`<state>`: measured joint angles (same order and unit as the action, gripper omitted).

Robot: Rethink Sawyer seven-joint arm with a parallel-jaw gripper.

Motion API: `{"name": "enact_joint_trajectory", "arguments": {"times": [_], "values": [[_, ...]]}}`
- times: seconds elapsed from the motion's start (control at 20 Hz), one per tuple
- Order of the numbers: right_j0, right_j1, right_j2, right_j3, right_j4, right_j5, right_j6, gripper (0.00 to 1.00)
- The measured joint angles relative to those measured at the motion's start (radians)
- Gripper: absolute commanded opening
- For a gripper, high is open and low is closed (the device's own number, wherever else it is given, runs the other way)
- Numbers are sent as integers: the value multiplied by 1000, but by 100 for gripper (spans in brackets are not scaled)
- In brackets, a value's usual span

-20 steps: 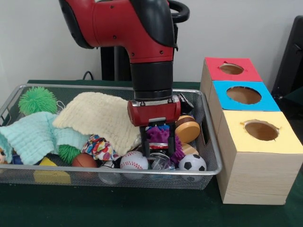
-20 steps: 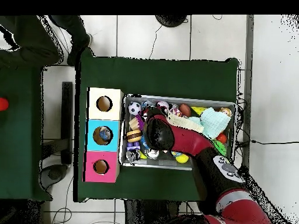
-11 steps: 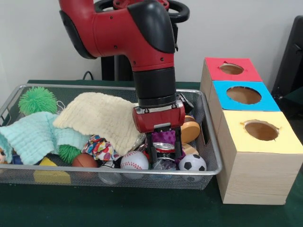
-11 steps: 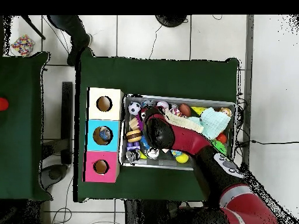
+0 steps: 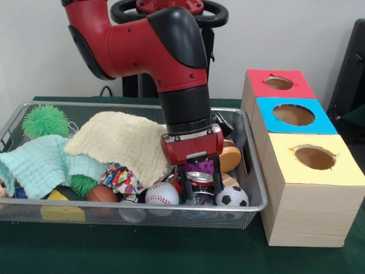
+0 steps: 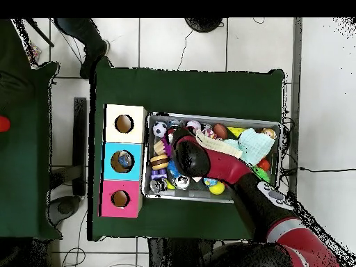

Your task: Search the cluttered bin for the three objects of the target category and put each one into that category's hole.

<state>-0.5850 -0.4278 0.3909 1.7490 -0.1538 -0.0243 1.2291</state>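
Green-covered counter, white wall behind | wire bin heaped with toys and cloths, beside three-holed sorting box | gripper lowered into clutter, jaws astride a silver-lidded jar, apparently grasping it for extraction.

Wire mesh bin crammed with balls, cloths and toys; beside it three wooden boxes, red hole, blue hole, yellow hole, all facing up.
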Motion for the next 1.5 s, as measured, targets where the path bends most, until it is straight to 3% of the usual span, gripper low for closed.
{"name": "enact_joint_trajectory", "arguments": {"times": [0.25,0.65,1.5], "values": [[11,-6,-3,0,-10,0,0,100],[93,-36,-73,-7,-19,0,0,100],[77,-33,-75,-49,-46,0,0,100]]}}
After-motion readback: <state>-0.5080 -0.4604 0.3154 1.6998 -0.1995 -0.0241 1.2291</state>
